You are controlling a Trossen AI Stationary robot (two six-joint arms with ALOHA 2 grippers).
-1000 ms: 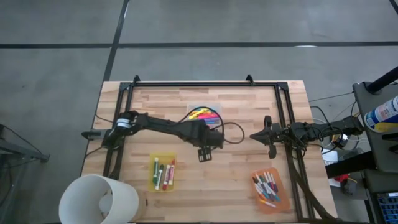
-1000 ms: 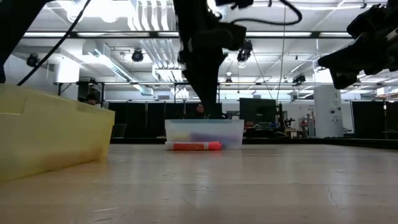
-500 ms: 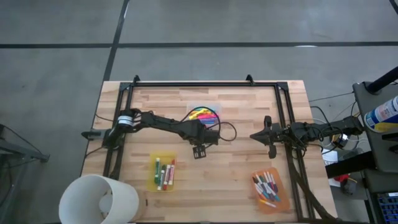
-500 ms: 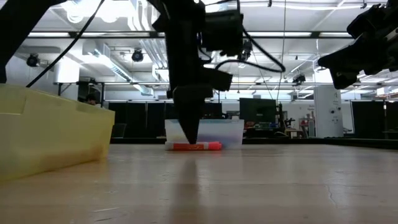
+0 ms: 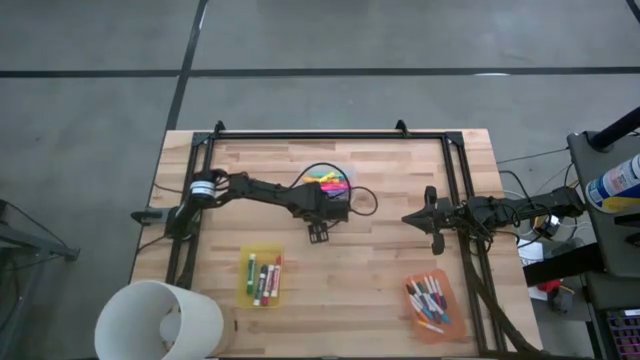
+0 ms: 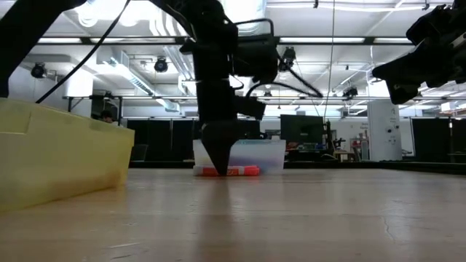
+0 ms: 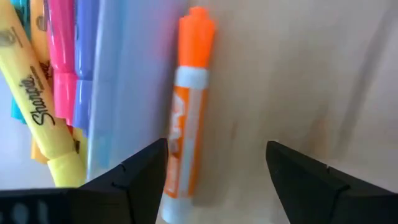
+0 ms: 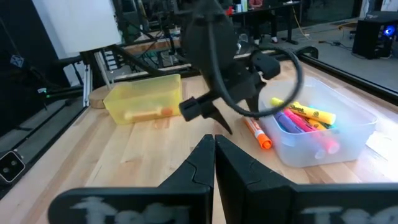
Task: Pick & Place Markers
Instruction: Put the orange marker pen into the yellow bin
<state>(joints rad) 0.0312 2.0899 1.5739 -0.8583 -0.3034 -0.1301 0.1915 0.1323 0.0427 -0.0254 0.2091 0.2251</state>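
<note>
**Two dark arms, looped in cable**

Both arms are matte black with jointed segments. The left arm (image 5: pixel 262 192) wears a white band near its shoulder, and a black cable loops off its wrist. The right arm (image 5: pixel 495 212) trails thin wires. Its fingers (image 8: pixel 231 167) are flat, black, tapered wedges.

Orange marker (image 7: pixel 188 106) with white label lying flat on the wood, neon markers (image 5: pixel 331 181) piled together, more markers (image 5: pixel 263 279) sorted flat, capped white ones (image 5: pixel 430 301) heaped

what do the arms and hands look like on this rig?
Both arms are dark and slim-jointed. The left arm carries a white band near its base and a looping black cable by its hand. The right hand has two dark, tapered, wedge-shaped fingers.
</note>
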